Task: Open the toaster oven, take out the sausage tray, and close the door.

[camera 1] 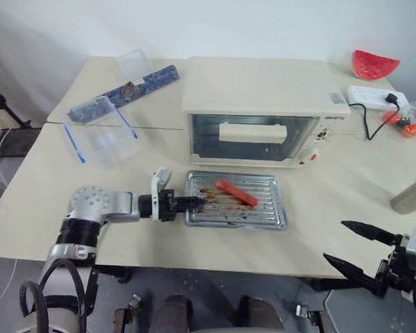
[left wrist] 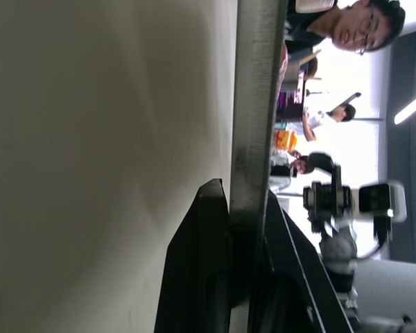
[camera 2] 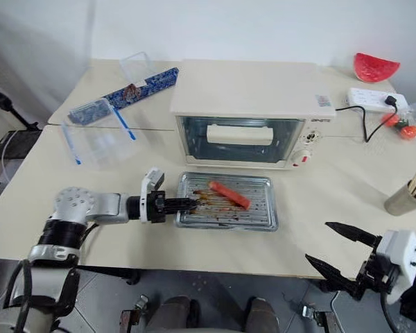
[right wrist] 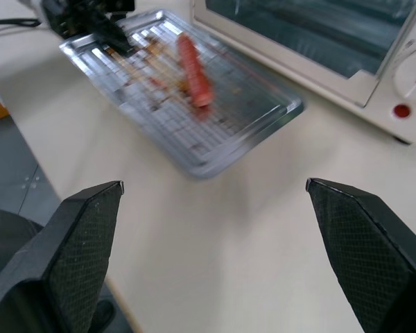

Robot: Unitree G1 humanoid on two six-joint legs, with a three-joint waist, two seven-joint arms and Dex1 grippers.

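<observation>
Silver tray sits on surface just near of oven; door looks shut. Left hand clamped on tray's left rim; right hand spread, empty. Advise: release w/o dragging tray, confirm door latched.

Sausage tray lies before shut toaster oven.

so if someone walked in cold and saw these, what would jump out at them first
The cream-white boxy toaster oven at the middle of the table, its glass door shut. Right in front of it lies the shiny silver ridged sausage tray with one red sausage, and the left gripper is clamped on the tray's left rim. The right gripper hangs open off the table's near right edge.
</observation>
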